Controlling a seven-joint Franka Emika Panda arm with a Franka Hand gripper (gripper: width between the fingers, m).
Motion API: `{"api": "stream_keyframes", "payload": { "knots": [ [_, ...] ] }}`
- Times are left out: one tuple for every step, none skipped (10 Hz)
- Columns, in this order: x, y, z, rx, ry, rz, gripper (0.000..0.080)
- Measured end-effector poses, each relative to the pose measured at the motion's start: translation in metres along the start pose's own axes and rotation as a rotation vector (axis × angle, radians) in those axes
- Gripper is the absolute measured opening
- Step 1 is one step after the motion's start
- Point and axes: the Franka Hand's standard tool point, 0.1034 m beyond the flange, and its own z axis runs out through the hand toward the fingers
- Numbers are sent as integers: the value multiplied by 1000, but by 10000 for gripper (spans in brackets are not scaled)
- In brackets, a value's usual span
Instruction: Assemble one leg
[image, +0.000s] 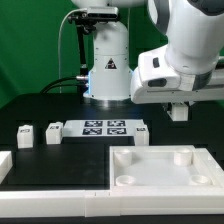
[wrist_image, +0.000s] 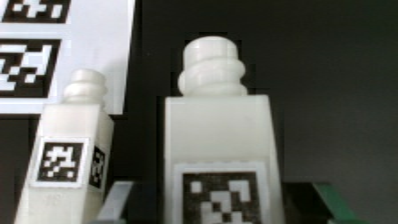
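My gripper hangs at the exterior view's right, a little above the black table, shut on one leg. That leg is a white stubby block with a rounded peg end and a black-and-white tag. In the wrist view it stands large between my two fingers, which show only at the frame edge. A second leg lies on the table beside it and also shows in the exterior view. Two more legs lie at the exterior view's left.
The marker board lies mid-table and shows in the wrist view. The large white table piece with round corner sockets lies at the front right. Another white part sits at the front left. The robot base stands behind.
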Motion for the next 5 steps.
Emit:
{"api": "stream_keyframes", "payload": {
  "knots": [
    [6,-1,-2,4,60,-1,290],
    [12,-2,-6,10,189,-3,290],
    [10,-1,-6,11,303,-6,290],
    [10,3,-10,12,364,-15,290],
    [17,7,-23,23,480,-11,290]
  ]
}}
